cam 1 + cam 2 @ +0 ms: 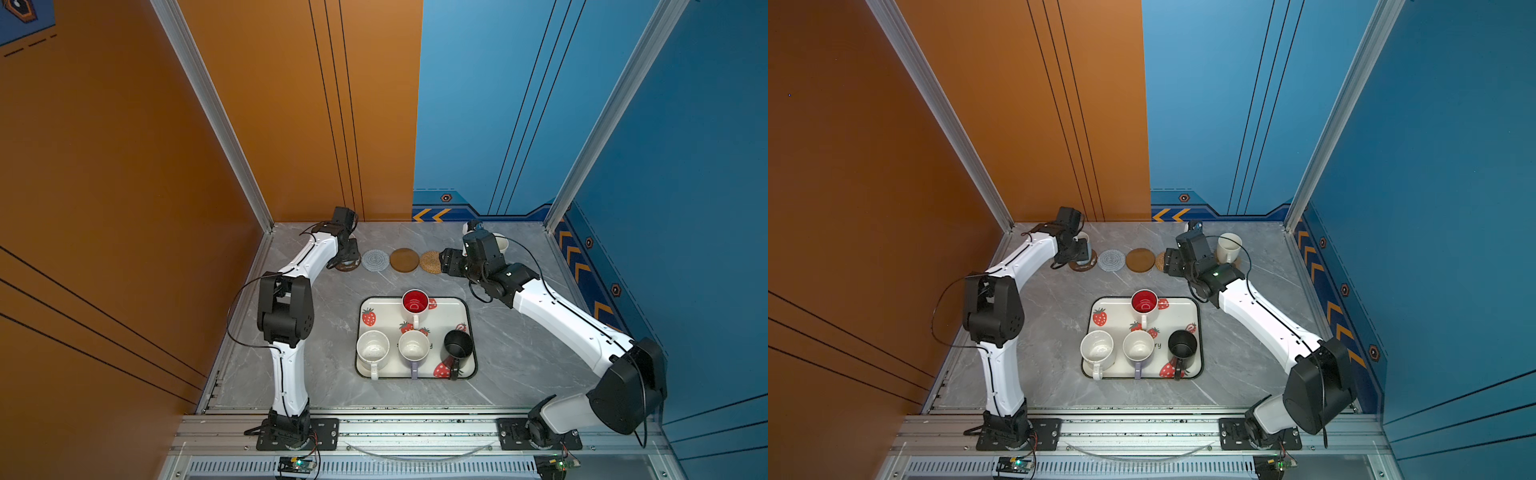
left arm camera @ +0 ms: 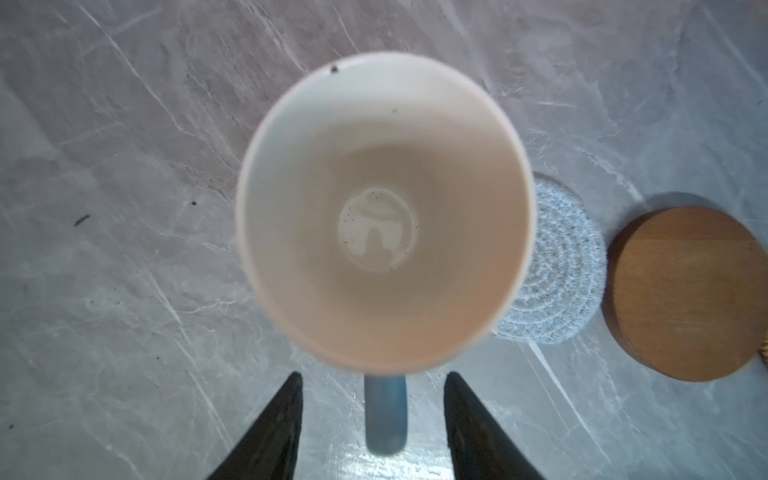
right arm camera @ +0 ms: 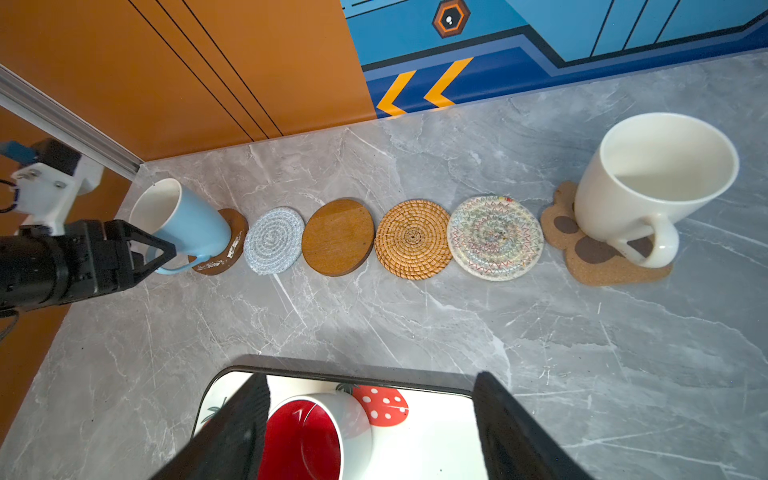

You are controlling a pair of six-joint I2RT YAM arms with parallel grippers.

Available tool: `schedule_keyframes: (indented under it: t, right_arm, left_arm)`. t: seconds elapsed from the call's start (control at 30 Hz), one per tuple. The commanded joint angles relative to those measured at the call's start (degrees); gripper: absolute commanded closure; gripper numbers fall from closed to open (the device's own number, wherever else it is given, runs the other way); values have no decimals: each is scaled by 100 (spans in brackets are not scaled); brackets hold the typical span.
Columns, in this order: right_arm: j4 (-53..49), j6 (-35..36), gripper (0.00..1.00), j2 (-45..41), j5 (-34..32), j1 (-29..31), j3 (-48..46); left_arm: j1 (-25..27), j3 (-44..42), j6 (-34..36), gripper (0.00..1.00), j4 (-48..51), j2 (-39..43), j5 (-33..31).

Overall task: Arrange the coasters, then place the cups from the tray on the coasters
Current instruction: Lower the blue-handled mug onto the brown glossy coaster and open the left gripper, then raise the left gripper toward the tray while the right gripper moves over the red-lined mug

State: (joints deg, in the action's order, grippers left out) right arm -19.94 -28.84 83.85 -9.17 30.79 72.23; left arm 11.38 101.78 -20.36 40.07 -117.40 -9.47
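Grey veined tabletop (image 1: pixel 324 353), boxed by orange wall (image 1: pixel 291 104) and blue wall (image 1: pixel 478 104). At far left corner, left arm (image 1: pixel 311 257) stretched out, left fingers (image 2: pixel 270 436) parted either side of the handle of the light blue mug (image 3: pixel 187 224), gripping nothing; mug on scuffed brown disc (image 3: pixel 230 249). Opposite, right arm (image 1: pixel 561 316) bent inward, right fingers (image 3: pixel 232 436) wide and empty over the far edge of the strawberry tray (image 1: pixel 388 309), four mugs (image 1: pixel 413 345) on it. Between: grey woven round (image 3: pixel 273 241), wooden disc (image 3: pixel 338 237), rattan round (image 3: pixel 412 239), stitched round (image 3: pixel 494 237), cream mug (image 3: pixel 648 187) on paw-shaped cork (image 3: pixel 602 270).
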Motion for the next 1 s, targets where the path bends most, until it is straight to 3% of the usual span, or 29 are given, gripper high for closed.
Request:
schedule_keyframes:
  t: [0.0,0.37,0.67,0.97]
  right_arm:
    - [-95,-78,24,-159,33,-16,-53]
    - [-40,-60,21,-150,130,40,-7]
    - [-53,-56,20,-150,133,120,14]
    - [-293,51,20,-132,-62,403,225]
  left_arm:
    - [103,-170,80,40,21,471,-157]
    - [607,-722,142,35,-167,1498,-390]
    - [1038,-2071,24,32,-1373,3013,-112]
    - [1696,-3437,-95,27,-2180,4484,-313]
